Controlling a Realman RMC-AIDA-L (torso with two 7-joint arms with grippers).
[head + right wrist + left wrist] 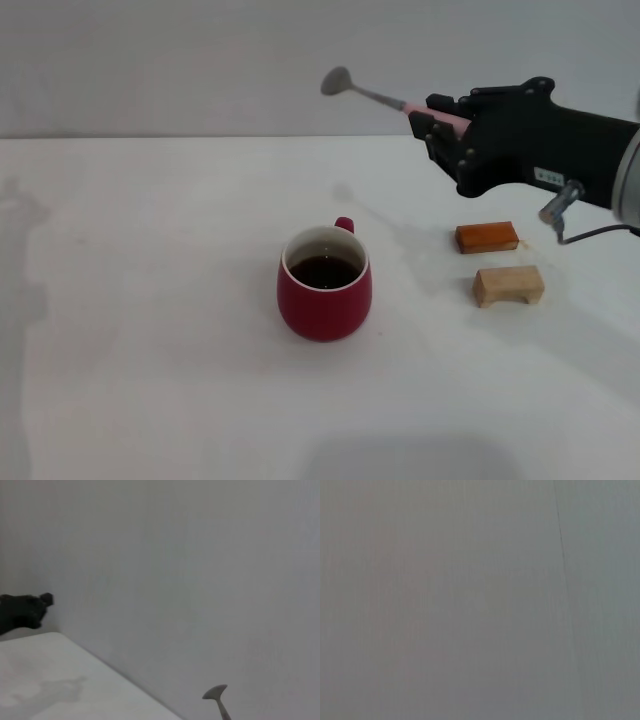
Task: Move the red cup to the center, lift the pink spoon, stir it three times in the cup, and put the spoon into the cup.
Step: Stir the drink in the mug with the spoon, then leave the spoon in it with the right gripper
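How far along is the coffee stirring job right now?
Done: the red cup sits mid-table. In hand: the right hand holds the pink spoon in the air, beyond the cup and to its right. Left: stirring three times, then putting the spoon into the cup. The left hand is out of view.

Bare white table (pixel 150 330) around the red cup (pixel 324 285); two wooden blocks (pixel 497 261) right of it.

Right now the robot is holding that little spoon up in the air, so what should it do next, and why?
Probably swing the right hand toward its left and down over the red cup. The hand grips the pink spoon by its handle, high and beyond the cup, bowl outward, and the cup already stands mid-table with dark liquid waiting to be stirred.
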